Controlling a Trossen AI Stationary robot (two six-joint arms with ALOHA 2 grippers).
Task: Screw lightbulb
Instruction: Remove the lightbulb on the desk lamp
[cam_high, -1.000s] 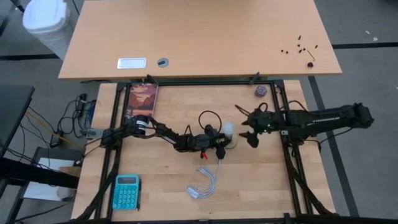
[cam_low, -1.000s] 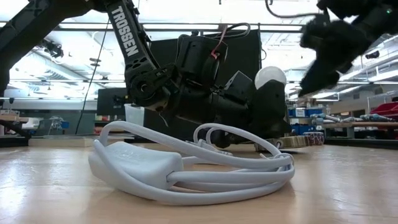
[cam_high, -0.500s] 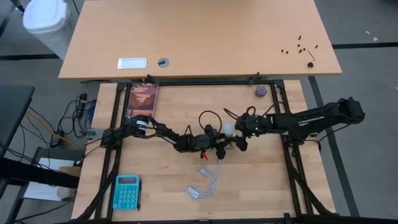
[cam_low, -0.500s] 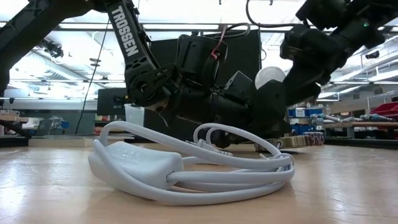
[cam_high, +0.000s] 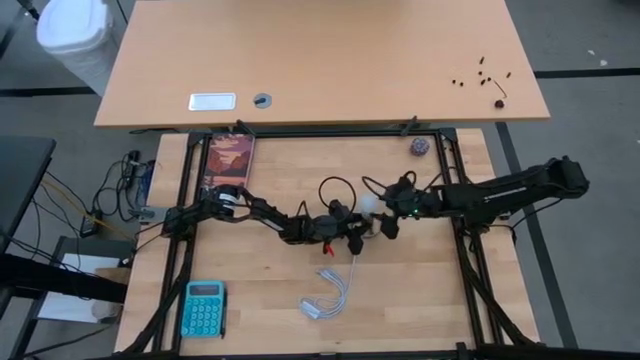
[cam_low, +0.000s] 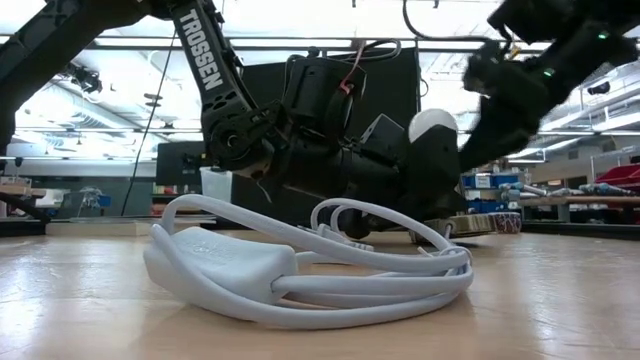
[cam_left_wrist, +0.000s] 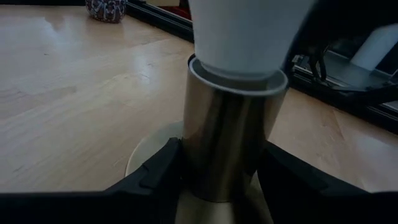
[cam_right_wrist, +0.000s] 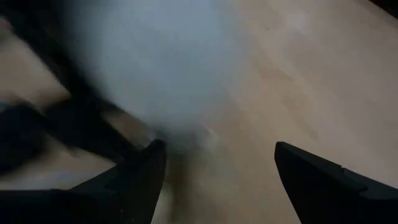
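The lightbulb (cam_high: 369, 207) stands upright at table centre, its smooth white globe on top and long axis vertical, seated in a brushed-metal socket (cam_left_wrist: 227, 146) that the left gripper (cam_left_wrist: 217, 171) clamps from both sides; right gripper (cam_high: 385, 222), jaws spread wide and empty, hangs just beside the glass, nearest for the twist

teal calculator (cam_high: 203, 307), white cord (cam_high: 330, 297)
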